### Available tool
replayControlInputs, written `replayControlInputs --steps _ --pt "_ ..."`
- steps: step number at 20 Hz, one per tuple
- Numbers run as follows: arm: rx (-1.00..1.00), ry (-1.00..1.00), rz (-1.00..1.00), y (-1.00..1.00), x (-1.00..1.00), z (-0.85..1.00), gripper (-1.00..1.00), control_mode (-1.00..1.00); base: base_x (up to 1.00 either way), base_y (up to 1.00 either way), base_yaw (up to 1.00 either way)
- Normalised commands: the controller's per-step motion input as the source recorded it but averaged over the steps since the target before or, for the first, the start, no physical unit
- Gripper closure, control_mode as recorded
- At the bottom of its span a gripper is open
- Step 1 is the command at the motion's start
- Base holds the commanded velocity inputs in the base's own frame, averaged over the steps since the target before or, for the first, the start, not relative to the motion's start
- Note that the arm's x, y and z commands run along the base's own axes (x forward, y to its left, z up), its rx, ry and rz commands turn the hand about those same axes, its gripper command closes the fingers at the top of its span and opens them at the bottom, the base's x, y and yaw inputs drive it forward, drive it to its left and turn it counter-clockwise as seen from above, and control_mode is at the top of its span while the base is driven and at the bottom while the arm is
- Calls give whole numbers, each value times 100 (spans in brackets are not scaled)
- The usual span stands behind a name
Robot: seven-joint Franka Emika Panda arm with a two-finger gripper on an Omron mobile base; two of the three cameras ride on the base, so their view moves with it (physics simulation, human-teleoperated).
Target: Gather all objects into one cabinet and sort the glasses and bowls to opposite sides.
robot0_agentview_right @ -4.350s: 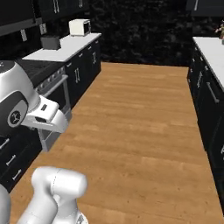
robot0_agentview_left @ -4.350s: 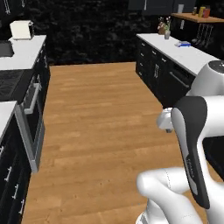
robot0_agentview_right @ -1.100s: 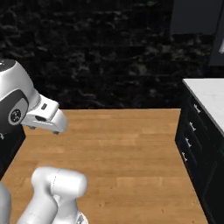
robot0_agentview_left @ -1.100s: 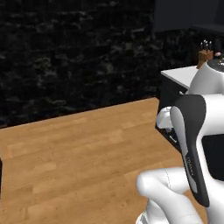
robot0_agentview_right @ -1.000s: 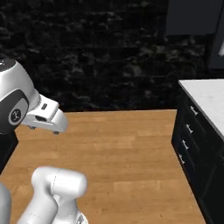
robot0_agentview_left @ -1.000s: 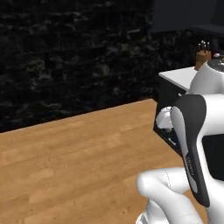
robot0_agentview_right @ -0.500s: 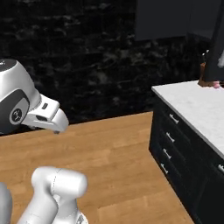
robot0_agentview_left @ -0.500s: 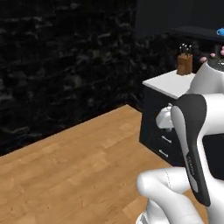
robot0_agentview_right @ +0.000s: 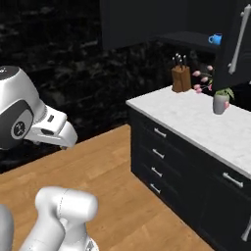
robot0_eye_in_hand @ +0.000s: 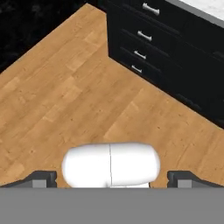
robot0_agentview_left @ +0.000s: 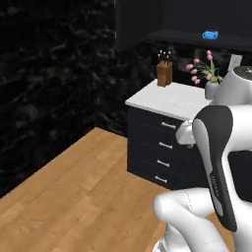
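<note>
A small bright blue mug [robot0_agentview_left: 210,34] [robot0_agentview_right: 214,38] sits on the dark inner shelf of the matte black upper cabinet [robot0_agentview_left: 197,38] [robot0_agentview_right: 188,37]. The cabinet's door [robot0_agentview_right: 234,44] stands open, and its long pale bar handle [robot0_agentview_right: 238,35] is in view. My gripper [robot0_eye_in_hand: 112,178] is open, its two dark fingertips [robot0_eye_in_hand: 41,177] wide apart with nothing between them. It points down at the wooden floor, far from the cabinet. The red cup, the orange mug and the striped bowl are out of view.
Below the cabinet a white counter [robot0_agentview_left: 170,101] [robot0_agentview_right: 196,120] carries a knife block [robot0_agentview_left: 164,74] [robot0_agentview_right: 180,78] and a vase of pink flowers [robot0_agentview_left: 207,78] [robot0_agentview_right: 220,100]. Black drawers with silver pulls [robot0_agentview_left: 162,152] [robot0_agentview_right: 159,157] [robot0_eye_in_hand: 148,35] front it. A black stone wall [robot0_agentview_left: 49,74] stands on the left.
The whole picture has shifted, so the base has moved. The counter, drawers and cabinet now sit larger and nearer the middle. The arm holds the same pose.
</note>
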Motion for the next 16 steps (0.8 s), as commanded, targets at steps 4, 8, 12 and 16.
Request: replayControlInputs --steps 4,8,12,16 --pt "0 0 0 0 0 0 -100 100 69 34 -60" --pt "0 0 0 0 0 0 -100 100 71 35 -59" --pt "0 0 0 0 0 0 -100 100 73 37 -59" --pt "0 0 0 0 0 0 -100 100 72 38 -59"
